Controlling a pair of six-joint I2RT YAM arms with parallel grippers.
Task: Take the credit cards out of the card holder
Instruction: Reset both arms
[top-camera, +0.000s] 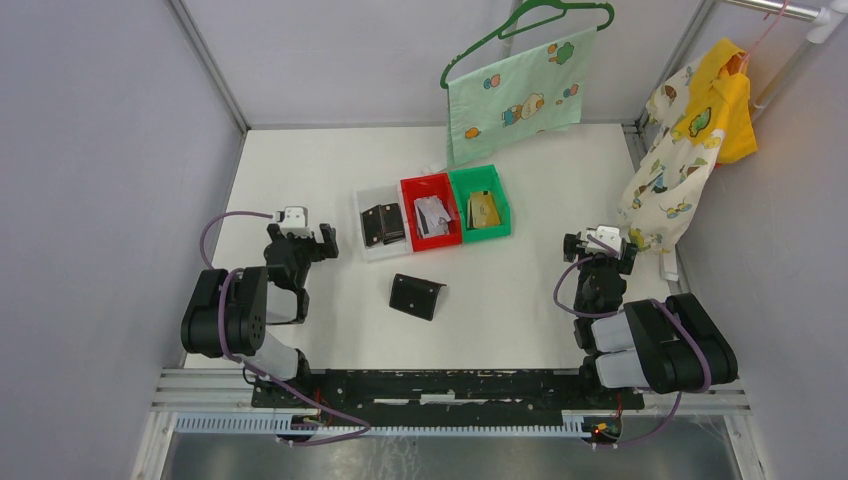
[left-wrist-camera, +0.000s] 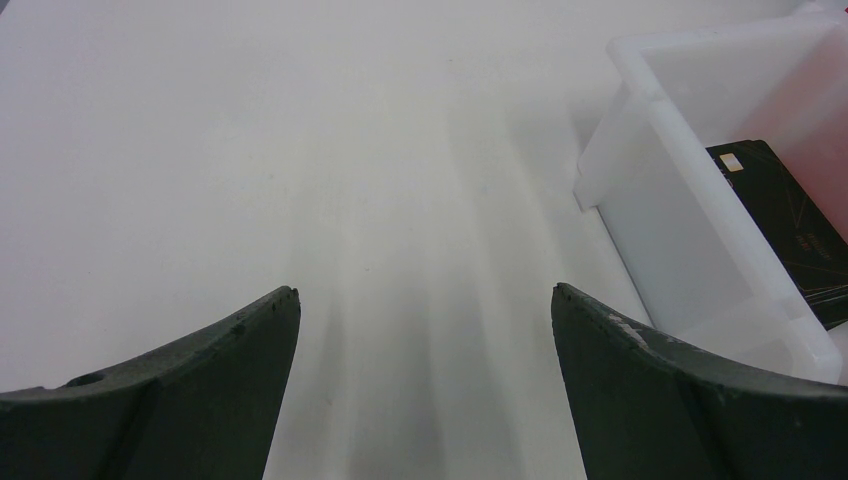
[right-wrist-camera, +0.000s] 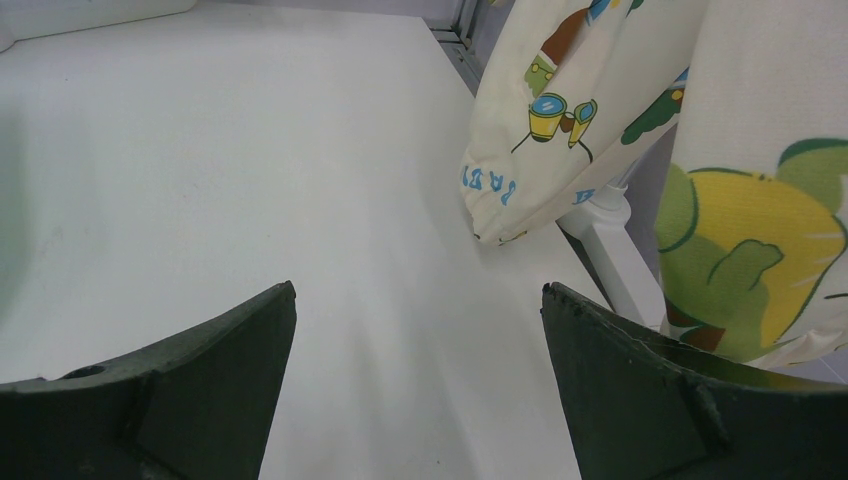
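- Right now, both grippers idle: left gripper (left-wrist-camera: 425, 300) w/ fingers spread wide over bare table (top-camera: 300, 170), nothing between; right gripper (right-wrist-camera: 418, 295) likewise spread, holding nothing.
- Black holder (top-camera: 417, 296) lies flat on the table between the two arms, to the right of the left gripper, well to the left of the right one. Not touching either.
- Can't tell from top view if it's got cards in it; too small, dark.
- Three bins in a row beyond the holder: clear bin (top-camera: 380, 224) w/ more black holders in it (one shows in left wrist view, just right of the left fingers); red bin (top-camera: 431, 211) w/ whitish cards; green bin (top-camera: 481, 203) w/ a gold-ish card.
- Progress, my read: cards already lying in red and green bins fits w/ some emptying done, but could equally be how the scene was laid out. Holder on the table may be full or already emptied. Pics don't settle which.
- Kids' clothes (right-wrist-camera: 560, 120) hang just right of the right gripper; irrelevant to the job.
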